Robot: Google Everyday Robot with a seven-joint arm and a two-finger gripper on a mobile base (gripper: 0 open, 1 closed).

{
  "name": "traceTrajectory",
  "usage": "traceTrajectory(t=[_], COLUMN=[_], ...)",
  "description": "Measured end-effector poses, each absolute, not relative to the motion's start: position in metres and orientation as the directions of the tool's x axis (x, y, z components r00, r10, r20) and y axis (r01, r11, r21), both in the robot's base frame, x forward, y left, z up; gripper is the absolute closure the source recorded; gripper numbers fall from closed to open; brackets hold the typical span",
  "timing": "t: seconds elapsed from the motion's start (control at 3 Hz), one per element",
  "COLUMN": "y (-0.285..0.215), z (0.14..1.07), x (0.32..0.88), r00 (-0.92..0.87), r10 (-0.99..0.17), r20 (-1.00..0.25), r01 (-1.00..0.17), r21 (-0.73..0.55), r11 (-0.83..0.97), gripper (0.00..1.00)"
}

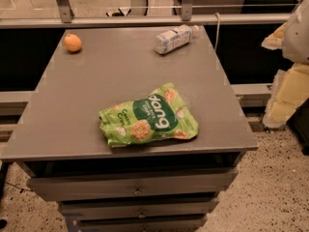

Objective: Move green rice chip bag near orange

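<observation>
The green rice chip bag [149, 116] lies flat on the grey cabinet top [96, 91], near its front edge and a little right of centre. The orange [73, 42] sits at the far left corner of the top, well apart from the bag. Pale parts of my arm [294, 66] show at the right edge of the view, beside the cabinet and off its top. My gripper itself is in view.
A white plastic bottle [174, 38] lies on its side at the far right of the top. A metal rail [145, 20] runs behind the cabinet. Drawers [135, 187] are below the front edge, and speckled floor [275, 187] lies to the right.
</observation>
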State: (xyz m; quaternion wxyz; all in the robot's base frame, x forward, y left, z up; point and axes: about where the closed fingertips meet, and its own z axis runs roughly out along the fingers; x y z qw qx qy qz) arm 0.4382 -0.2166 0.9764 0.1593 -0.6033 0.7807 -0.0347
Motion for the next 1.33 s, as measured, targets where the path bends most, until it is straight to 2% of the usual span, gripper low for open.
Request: traceTrajectory(t=[0.33,0.67,1.0,1.33], y=[-0.216,-0.195,-0.14,-0.087], z=[0.98,0.964,0.937,0.913], x=[0.442,0.463,0.488,0.494], r00=[-0.214,-0.151,-0.059,0.007], r10=[-0.952,-0.938,-0.879,-0.813], r20=[-0.217,-0.311,-0.474,-0.583], r01=[-0.93,-0.944,-0.969,-0.988], r21=[-0.254,-0.237,-0.185,-0.132], r11=[0.267,0.23,0.164,0.086], gripper=[0.0,0.0,0.0,0.0])
